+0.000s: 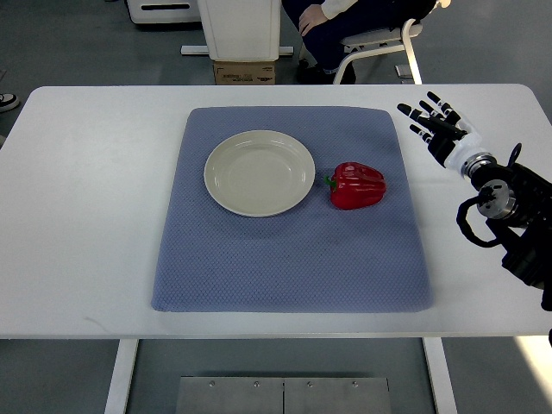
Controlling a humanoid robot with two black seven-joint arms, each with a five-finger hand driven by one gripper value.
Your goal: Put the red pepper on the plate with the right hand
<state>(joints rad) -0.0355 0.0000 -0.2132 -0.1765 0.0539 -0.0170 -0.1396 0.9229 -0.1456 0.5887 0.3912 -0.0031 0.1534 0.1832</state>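
We see our black-and-white right hand (438, 129) hovering over the white table (86, 216) just off the far right corner of the blue-grey textured cloth mat (285, 267), its fingers spread and holding nothing. The glossy red bell pepper (357, 185) lies on the mat with its green stem pointing left, just beside the round cream ceramic plate (259, 172) but apart from its rim. Open mat lies between our hand and the pepper, with nothing in the way. Beyond the far table edge we see a cardboard box (245, 72), a white chair (379, 47) and a seated person (341, 21).
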